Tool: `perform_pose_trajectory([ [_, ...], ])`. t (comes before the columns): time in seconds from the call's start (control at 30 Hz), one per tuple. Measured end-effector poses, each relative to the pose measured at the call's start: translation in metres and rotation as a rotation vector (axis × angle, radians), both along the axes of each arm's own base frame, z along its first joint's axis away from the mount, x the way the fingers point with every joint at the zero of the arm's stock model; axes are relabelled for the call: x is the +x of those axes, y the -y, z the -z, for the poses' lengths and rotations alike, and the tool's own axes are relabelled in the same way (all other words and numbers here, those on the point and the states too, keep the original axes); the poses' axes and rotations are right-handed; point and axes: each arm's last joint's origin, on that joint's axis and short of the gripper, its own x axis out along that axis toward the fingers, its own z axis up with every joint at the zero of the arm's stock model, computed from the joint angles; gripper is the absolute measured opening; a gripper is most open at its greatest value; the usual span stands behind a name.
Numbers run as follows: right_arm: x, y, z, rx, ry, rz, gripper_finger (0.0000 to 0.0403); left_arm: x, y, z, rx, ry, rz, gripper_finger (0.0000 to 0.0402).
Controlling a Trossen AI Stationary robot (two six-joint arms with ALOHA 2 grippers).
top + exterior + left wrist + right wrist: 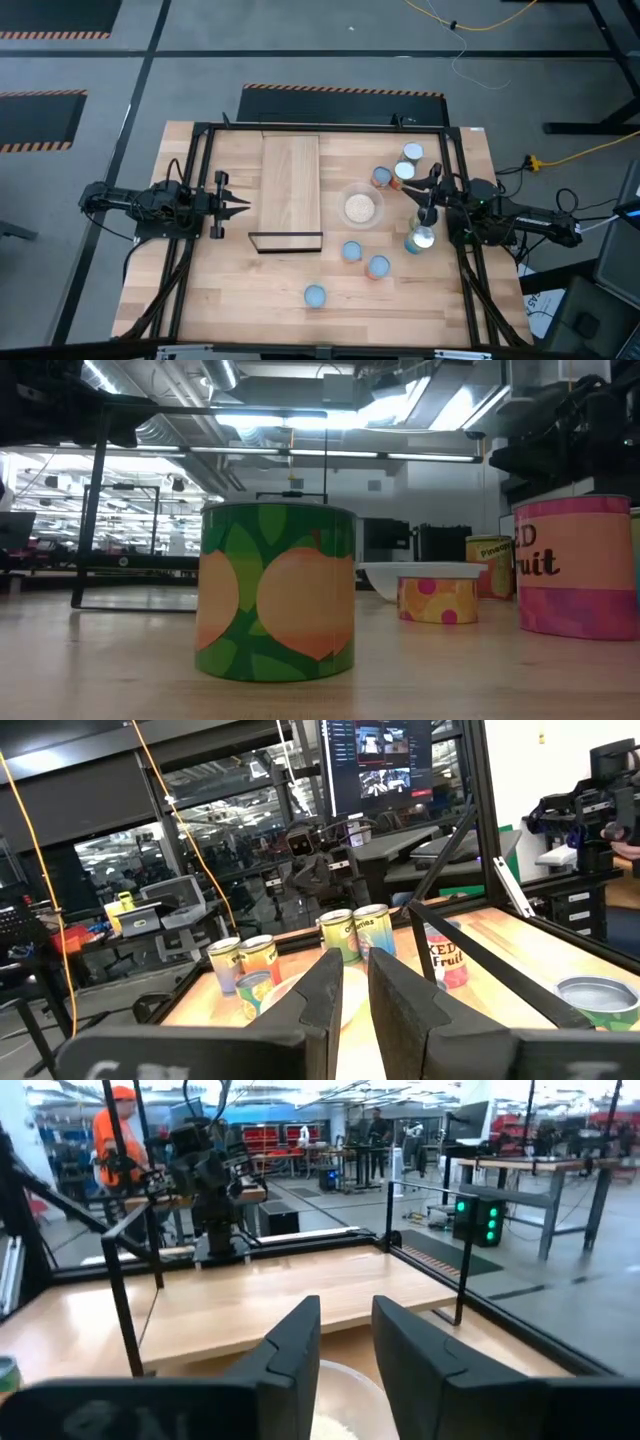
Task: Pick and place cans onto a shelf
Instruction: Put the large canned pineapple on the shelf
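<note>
Several cans stand upright on the table's right half: three at the far right point(403, 170), two point(421, 238) beside my right arm, and three toward the near edge point(351, 251). The low view shows a green, peach-labelled can point(278, 590) closest. The shelf point(290, 185), a light-wood board, lies flat at the middle, with its black frame point(285, 241) at the near end. My left gripper point(238, 207) hovers left of the shelf, open by a narrow gap point(355, 982). My right gripper point(426, 198) hovers right of the bowl and is open point(346, 1330). Both hold nothing.
A clear round bowl point(360, 207) with beige contents sits between the shelf and my right gripper. A black rail frame point(200, 135) rings the table. A person in orange point(115, 1140) stands in the room beyond the table's left edge.
</note>
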Motion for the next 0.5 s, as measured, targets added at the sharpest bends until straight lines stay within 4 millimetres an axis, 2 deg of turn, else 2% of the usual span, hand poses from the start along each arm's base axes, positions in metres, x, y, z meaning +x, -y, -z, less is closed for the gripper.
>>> perform_pose_trajectory([
  [0.33,-0.001,0.002,-0.002,0.058,0.039,0.077,0.0220,0.000,0.000,0.000,0.000,0.000,-0.001,0.0044],
  [0.5,-0.002,0.001,-0.010,0.057,0.057,0.047,0.0240,0.000,0.000,0.000,0.000,0.000,-0.001,0.0044],
])
